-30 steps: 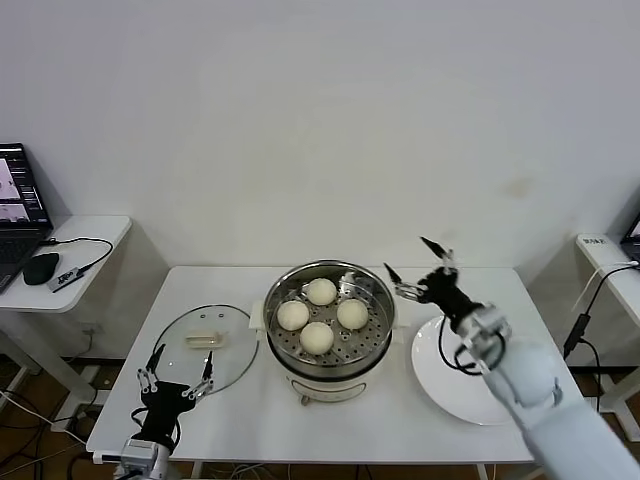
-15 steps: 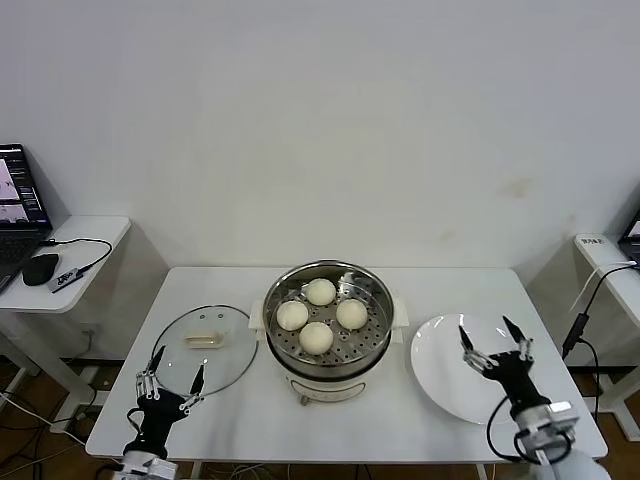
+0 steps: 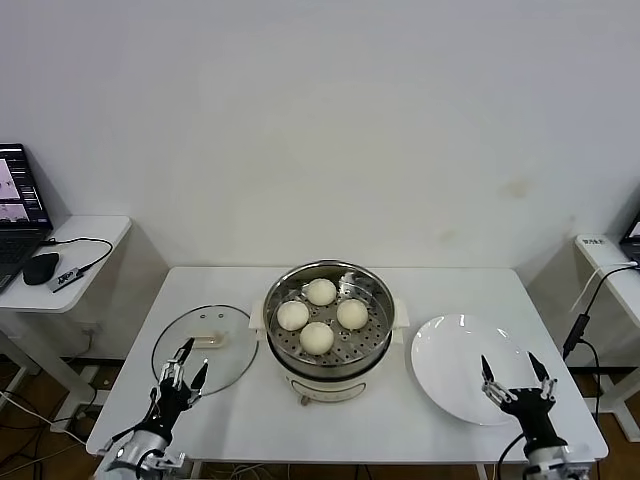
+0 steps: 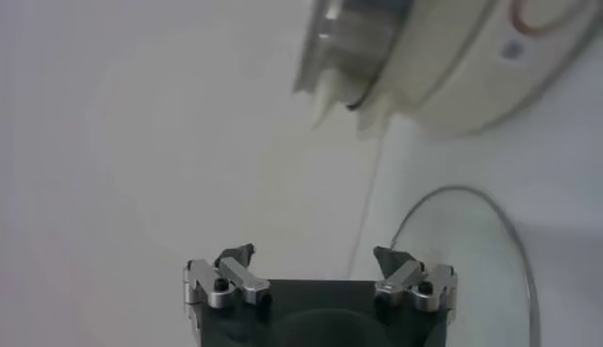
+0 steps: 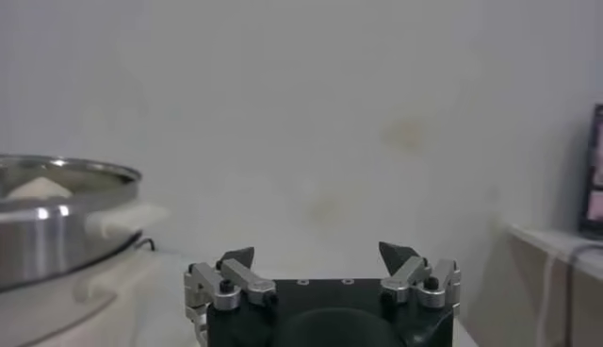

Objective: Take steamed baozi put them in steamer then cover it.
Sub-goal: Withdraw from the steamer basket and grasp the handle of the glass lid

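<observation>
At the table's near edge the left gripper (image 3: 184,362) hangs by the cover (image 3: 205,347), jaws wide and holding nothing; its arm is cut off below. The right gripper (image 3: 518,379), equally wide and empty, sits at the near rim of one plate (image 3: 450,350). Its wrist view catches only the steamer's (image 5: 57,222) side, a single bun top showing. From the head, all four baozi (image 3: 317,337) lie in the steamer (image 3: 328,318), uncovered, between cover and plate.
</observation>
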Controlling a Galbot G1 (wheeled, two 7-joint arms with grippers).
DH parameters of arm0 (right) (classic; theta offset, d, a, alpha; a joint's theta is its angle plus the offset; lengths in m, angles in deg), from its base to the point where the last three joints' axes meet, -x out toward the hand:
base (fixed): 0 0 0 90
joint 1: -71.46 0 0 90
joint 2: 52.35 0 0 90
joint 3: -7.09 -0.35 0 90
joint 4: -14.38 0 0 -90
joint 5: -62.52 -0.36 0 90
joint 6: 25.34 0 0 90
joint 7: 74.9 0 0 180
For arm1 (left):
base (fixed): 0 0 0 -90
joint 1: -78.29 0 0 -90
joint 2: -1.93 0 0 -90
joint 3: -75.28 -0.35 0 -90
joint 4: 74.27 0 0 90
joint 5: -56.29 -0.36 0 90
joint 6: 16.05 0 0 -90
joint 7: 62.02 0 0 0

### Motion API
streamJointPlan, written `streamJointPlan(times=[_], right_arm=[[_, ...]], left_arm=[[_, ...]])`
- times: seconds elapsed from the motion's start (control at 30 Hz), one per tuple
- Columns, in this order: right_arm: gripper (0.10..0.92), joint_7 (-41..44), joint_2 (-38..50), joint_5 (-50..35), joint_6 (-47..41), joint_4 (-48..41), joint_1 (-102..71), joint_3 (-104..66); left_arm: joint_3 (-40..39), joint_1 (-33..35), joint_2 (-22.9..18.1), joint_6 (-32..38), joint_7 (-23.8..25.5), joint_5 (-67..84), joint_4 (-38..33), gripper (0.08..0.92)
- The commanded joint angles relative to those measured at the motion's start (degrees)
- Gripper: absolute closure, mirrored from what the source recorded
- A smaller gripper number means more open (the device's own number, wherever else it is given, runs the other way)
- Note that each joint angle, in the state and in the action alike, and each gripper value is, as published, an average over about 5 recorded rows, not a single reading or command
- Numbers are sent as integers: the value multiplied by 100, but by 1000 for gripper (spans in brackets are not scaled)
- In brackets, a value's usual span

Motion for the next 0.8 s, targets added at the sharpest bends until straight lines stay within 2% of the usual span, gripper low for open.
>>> streamJointPlan(times=[0.03,0.4,0.8], right_arm=[[203,-44,-333,91,116,189,-253,-221],[203,-56,-369,2,102,248,-285,-350],[203,-59,-375,50,137,99,-256,-313]], left_arm=[[-242,-1350,171,74,50,-1009,1290,177],[-542,-2128,99,103,76,-1073,2363,177],[-607,-2628,21,95,81,-1127,2840,177]])
